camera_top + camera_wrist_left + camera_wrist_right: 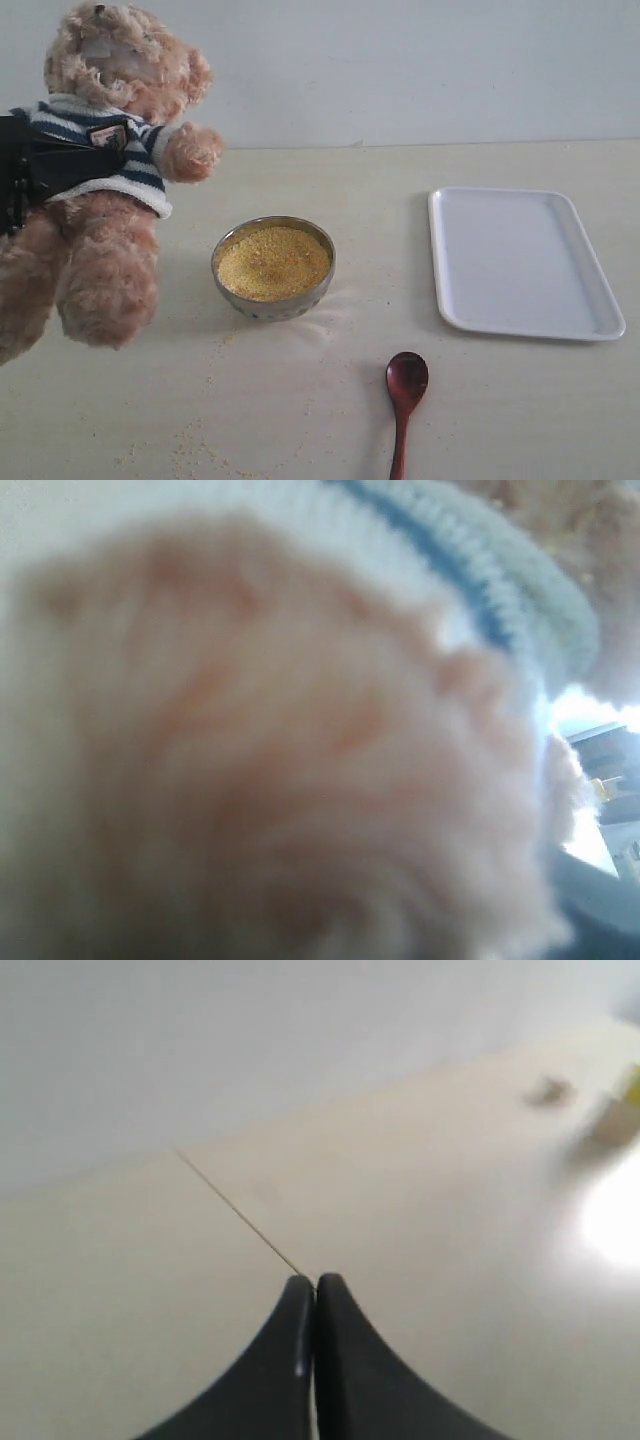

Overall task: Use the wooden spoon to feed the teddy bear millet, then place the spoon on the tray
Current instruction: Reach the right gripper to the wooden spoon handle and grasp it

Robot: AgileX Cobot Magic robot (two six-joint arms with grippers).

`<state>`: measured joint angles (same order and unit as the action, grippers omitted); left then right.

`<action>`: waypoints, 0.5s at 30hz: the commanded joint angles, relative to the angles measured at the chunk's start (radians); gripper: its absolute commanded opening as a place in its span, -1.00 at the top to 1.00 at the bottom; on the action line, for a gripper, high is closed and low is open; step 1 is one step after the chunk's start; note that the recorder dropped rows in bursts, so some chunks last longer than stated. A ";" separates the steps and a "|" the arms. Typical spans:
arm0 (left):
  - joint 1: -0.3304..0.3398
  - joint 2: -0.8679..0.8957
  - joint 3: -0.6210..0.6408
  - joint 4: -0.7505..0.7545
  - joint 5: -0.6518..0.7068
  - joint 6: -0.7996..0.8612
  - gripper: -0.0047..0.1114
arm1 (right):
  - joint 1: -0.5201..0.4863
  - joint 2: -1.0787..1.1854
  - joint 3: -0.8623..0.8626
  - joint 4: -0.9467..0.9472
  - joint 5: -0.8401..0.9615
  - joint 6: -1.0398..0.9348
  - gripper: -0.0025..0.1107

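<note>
My left claw grips the bear across its striped sweater at the far left, jaws partly spread around the soft torso. The bear leans with its head toward the far wall and one arm reaching right. Its legs hang low, and one is cut off by the left edge of the exterior view. My left wrist view is filled with blurred fur and the sweater hem, so I can't see my jaws there.

My right claw is closed tight with the two tips touching and nothing between them. It hangs over bare desk.

The bowl sits mid-desk just right of the bear's legs and apart from them, full of millet. Loose grains trail near and left of it.

The spoon lies near me, to the right of the bowl, with its oval end pointing far. Its handle runs off the near edge of the exterior view.

The tray lies flat on the right, its right rim close to the edge of the view. A bare strip of desk separates bowl and tray, and more bare desk separates the spoon from the tray's near left corner.
</note>
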<state>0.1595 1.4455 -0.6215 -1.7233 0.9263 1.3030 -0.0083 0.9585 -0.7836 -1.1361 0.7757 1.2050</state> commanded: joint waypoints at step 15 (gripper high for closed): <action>-0.001 -0.009 -0.008 -0.021 0.004 0.037 0.83 | 1.095 0.101 0.369 -0.273 0.027 0.859 0.96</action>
<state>0.1595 1.4455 -0.6215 -1.7233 0.9189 1.3349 0.9003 1.0660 -0.4868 -1.0883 0.6174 1.6533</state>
